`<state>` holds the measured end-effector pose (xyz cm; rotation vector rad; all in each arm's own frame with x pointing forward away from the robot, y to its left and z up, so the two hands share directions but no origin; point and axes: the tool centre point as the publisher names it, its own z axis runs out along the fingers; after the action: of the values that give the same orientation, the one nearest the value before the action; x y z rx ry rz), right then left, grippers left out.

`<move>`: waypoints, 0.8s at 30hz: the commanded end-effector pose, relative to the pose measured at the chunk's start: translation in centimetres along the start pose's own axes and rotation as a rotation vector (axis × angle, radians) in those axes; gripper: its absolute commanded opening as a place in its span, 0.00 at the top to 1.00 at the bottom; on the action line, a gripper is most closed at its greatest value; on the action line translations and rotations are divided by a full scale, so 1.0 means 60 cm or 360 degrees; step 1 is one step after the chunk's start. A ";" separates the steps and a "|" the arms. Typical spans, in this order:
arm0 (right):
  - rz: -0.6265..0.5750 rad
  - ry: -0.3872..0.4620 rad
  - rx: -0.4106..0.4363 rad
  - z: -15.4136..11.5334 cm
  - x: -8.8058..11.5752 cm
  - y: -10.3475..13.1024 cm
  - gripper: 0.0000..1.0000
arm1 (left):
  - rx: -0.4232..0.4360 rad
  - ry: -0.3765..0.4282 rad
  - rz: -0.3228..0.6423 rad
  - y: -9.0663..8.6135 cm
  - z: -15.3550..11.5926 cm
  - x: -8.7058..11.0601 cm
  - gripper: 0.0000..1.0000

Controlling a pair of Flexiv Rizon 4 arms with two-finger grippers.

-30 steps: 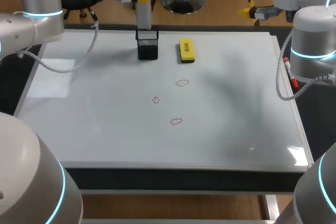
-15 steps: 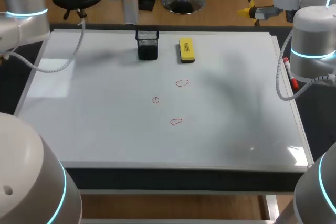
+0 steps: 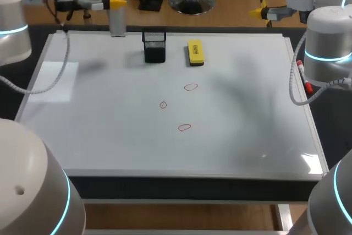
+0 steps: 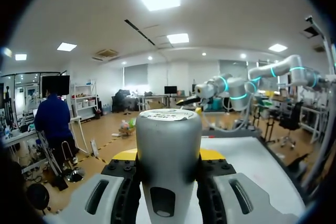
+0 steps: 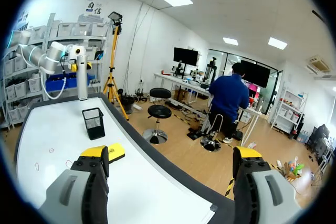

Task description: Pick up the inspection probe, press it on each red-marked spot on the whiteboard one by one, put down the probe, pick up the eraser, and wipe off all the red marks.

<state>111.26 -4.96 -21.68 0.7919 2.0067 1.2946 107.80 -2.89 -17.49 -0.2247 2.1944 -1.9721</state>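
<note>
The left hand (image 4: pixel 168 155) is closed on the grey inspection probe (image 4: pixel 168 140), held upright between its yellow tips at the whiteboard's (image 3: pixel 99 130) far edge, near the black mesh holder (image 3: pixel 154 46). The right hand (image 5: pixel 170 156) hangs open and empty at the far right. The yellow eraser (image 3: pixel 195 52) lies beside the holder. Three red marks (image 3: pixel 191 87) sit mid-board.

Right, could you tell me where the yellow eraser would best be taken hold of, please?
Probably from straight above, closing on its two long sides at mid-length: the eraser lies flat on the whiteboard, narrow side to side, with a gap to the mesh holder.
</note>
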 end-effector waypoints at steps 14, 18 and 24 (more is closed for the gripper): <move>0.0000 0.0002 -0.0001 0.000 -0.001 0.000 0.00 | -0.0012 -0.0431 -0.0036 0.028 -0.107 0.090 1.00; 0.0000 0.0002 -0.0001 0.000 -0.001 0.000 0.00 | -0.0028 -0.0459 -0.0055 0.036 -0.123 0.100 1.00; 0.0000 0.0002 -0.0001 0.000 -0.001 0.000 0.00 | -0.0043 -0.0487 -0.0068 0.047 -0.144 0.113 1.00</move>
<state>111.26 -4.95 -21.68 0.7918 2.0067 1.2946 100.27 3.90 -19.80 -0.4515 2.1140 -1.8616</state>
